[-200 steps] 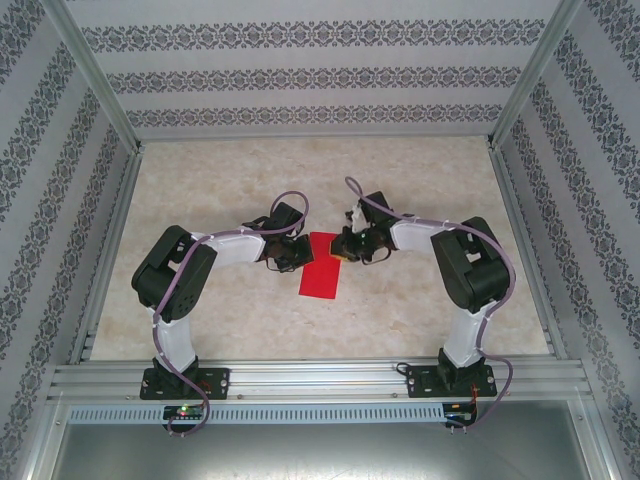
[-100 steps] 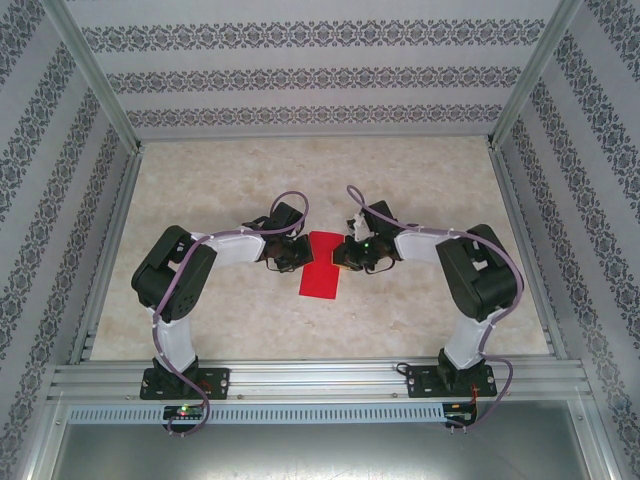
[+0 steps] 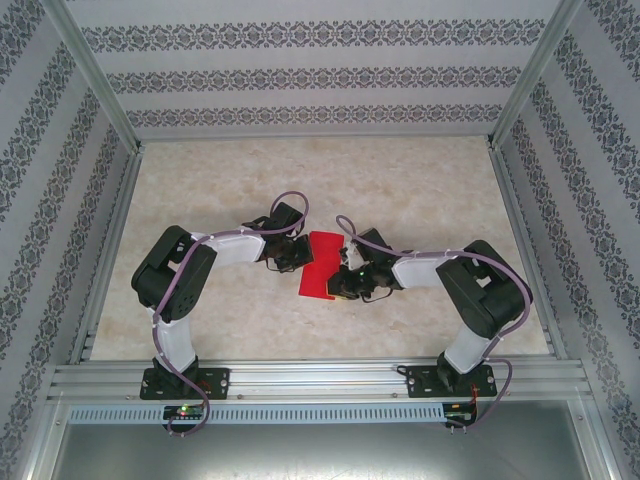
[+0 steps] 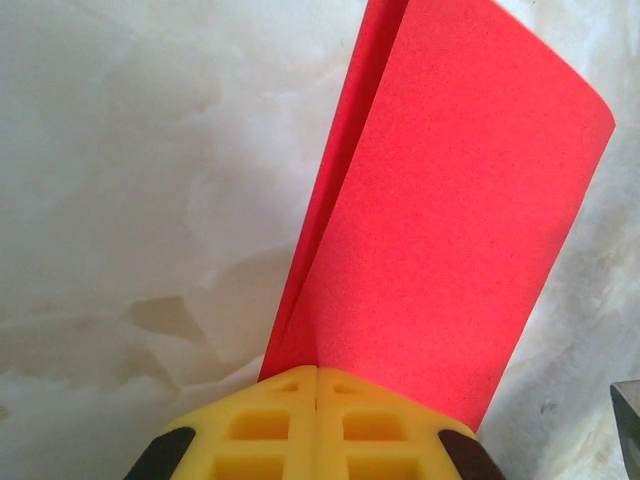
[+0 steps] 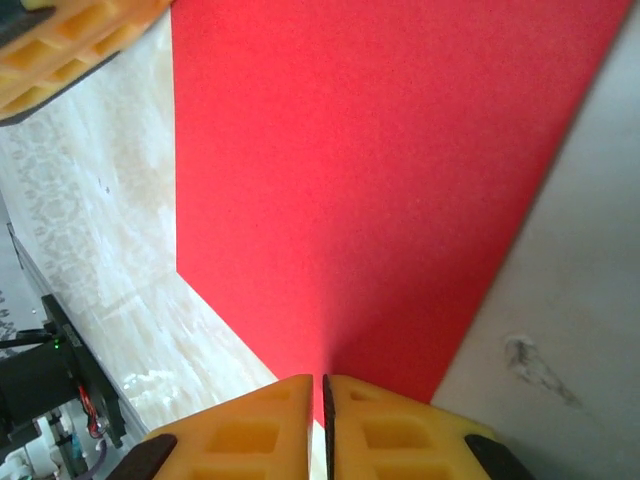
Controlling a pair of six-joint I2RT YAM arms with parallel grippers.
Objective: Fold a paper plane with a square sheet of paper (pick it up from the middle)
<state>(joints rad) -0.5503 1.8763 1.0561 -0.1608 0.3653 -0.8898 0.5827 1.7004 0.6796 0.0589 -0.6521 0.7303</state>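
Note:
The square sheet of paper [image 3: 316, 258] is bright red and lies folded into a narrow double strip on the marble tabletop [image 3: 220, 190], between the two arms. My left gripper [image 3: 299, 257] is shut on its left edge. In the left wrist view both layers of the paper [image 4: 450, 220] come out of the closed left gripper [image 4: 317, 372], the top layer bowed upward. My right gripper [image 3: 338, 287] sits at the strip's near right end. Its jaws stand almost together at the right gripper [image 5: 325, 382] tips, over the paper [image 5: 350, 180]. The near corner is hidden under them.
Patterned walls and an aluminium frame [image 3: 320, 372] box in the table. A yellow finger of the left gripper [image 5: 70, 45] shows at the paper's left edge in the right wrist view. Bare tabletop lies beyond and on both sides of the paper.
My right gripper has slid toward me along the paper's right side, from beside its far end to its near end. The left gripper and the paper have stayed put.

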